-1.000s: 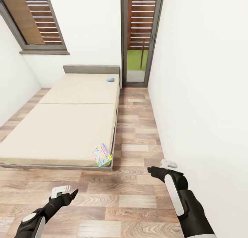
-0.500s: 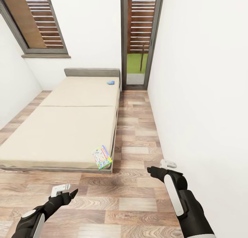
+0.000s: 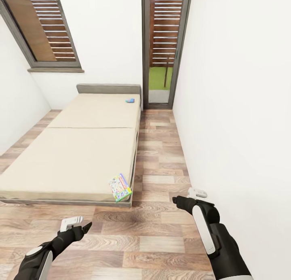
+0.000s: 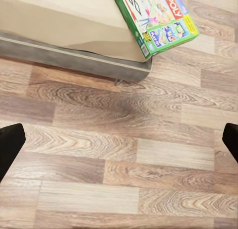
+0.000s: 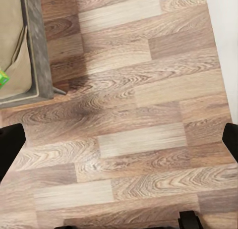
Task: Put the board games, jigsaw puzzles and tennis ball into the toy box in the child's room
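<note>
1. Lying at about 11 o'clock in the head view, the bed (image 3: 81,150) is a low, long rectangle with a plain beige mattress in two sections, a grey base and a low grey headboard at its far end.
2. A flat, printed board game (image 3: 120,187) with a green edge rests on the near right corner of the mattress, at roughly 12 o'clock, tilted and jutting a little past the bed's edge; the left wrist view shows red lettering on its lid (image 4: 157,18).
3. A second board game (image 3: 129,100), small and light blue, sits far off near the headboard, close to the bed's right edge.
4. The floor (image 3: 157,231) is wood plank with strong grain, in brown and grey tones, and forms a narrow aisle between the bed and the smooth white wall (image 3: 238,102) at 2 o'clock.
5. A tall grey-framed window (image 3: 163,45) with brown slats stands at 12 o'clock beyond the aisle; another slatted window (image 3: 44,25) is at 10 o'clock.
6. The left gripper (image 3: 76,225) hovers over bare floor at 7 o'clock, well short of the bed; its black fingertips (image 4: 9,144) sit wide apart, released, holding nothing.
7. The right gripper (image 3: 190,197) hangs over the aisle at 5 o'clock, near the wall, with fingertips (image 5: 10,147) likewise spread and empty.
8. Nothing lies between either gripper and the nearer game.
</note>
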